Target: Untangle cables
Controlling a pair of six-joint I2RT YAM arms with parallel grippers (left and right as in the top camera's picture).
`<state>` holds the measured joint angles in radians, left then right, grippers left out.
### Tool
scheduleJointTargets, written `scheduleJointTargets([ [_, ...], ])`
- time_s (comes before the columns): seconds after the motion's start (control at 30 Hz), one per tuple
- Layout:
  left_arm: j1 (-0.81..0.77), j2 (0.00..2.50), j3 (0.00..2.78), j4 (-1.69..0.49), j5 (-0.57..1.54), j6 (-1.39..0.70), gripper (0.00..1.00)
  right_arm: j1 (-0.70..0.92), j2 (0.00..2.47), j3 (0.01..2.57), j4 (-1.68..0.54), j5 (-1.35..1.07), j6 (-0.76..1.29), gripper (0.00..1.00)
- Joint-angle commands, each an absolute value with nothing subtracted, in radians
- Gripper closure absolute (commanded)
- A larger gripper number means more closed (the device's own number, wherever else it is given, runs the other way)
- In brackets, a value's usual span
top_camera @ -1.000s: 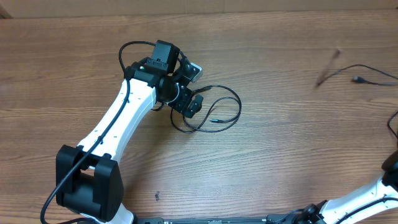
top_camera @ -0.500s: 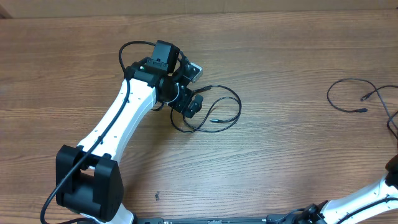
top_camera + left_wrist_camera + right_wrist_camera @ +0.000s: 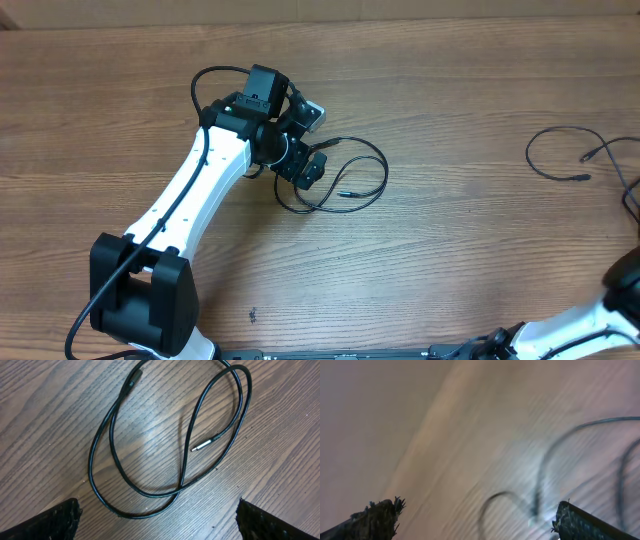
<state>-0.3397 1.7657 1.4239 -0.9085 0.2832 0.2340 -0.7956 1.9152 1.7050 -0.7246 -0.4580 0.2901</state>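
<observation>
A looped cable lies just ahead of the left gripper, whose jaws gape wide and empty. A second cable lies well right of it, before the right gripper, likewise wide and empty.

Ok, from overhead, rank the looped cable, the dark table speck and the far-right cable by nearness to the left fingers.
1. Looped cable, mid-table, just beneath the left fingers.
2. Dark speck, toward the front edge.
3. Far-right cable, near the right edge.
</observation>
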Motion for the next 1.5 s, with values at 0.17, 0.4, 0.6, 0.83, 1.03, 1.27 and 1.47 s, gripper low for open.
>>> scheduleJointTargets([
  [0.17, -0.341, 1.760, 1.428, -0.908, 0.280, 0.216, 0.00, -0.514, 1.713, 1.710, -0.891, -0.439, 0.228, 0.00],
  [0.4, -0.341, 1.760, 1.428, -0.907, 0.280, 0.216, 0.00, -0.176, 1.711, 1.709, -1.023, -0.434, 0.227, 0.00],
  [0.6, -0.341, 1.760, 1.428, -0.908, 0.280, 0.216, 0.00, 0.099, 1.712, 1.707, -1.156, -0.286, 0.226, 0.00],
  [0.83, -0.341, 1.760, 1.428, -0.908, 0.280, 0.216, 0.00, 0.256, 1.712, 1.699, -1.281, -0.202, 0.227, 0.00],
  [1.03, -0.341, 1.760, 1.428, -0.908, 0.280, 0.216, 0.00, 0.325, 1.712, 1.552, -1.231, -0.180, 0.228, 0.00],
  [1.27, -0.341, 1.760, 1.428, -0.907, 0.280, 0.216, 0.00, 0.326, 1.712, 1.316, -1.061, -0.185, 0.239, 0.00],
  [1.47, -0.341, 1.760, 1.428, -0.908, 0.280, 0.216, 0.00, 0.327, 1.712, 1.195, -0.885, -0.196, 0.305, 0.00],
])
